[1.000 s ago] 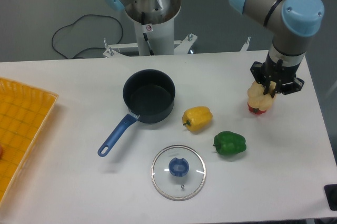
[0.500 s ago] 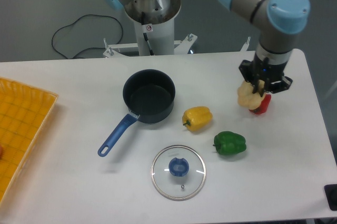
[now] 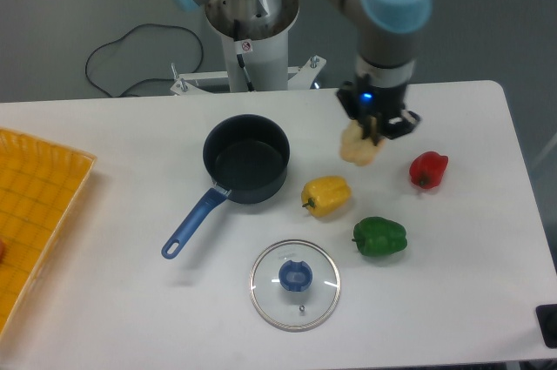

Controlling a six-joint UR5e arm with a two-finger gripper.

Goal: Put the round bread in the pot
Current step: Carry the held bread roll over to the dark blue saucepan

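Gripper clamped on bread from above, held off the table, right of pot w/ a gap between. Bread prob. light and soft, so a gentle top pinch should do; squeezing hard could squash it.

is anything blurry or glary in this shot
Fixed camera view: the hand and the round bread it holds look slightly motion-smeared, while the pot and peppers stay sharp; lighting is soft and even with faint shadows; the glass lid shows only a mild sheen.
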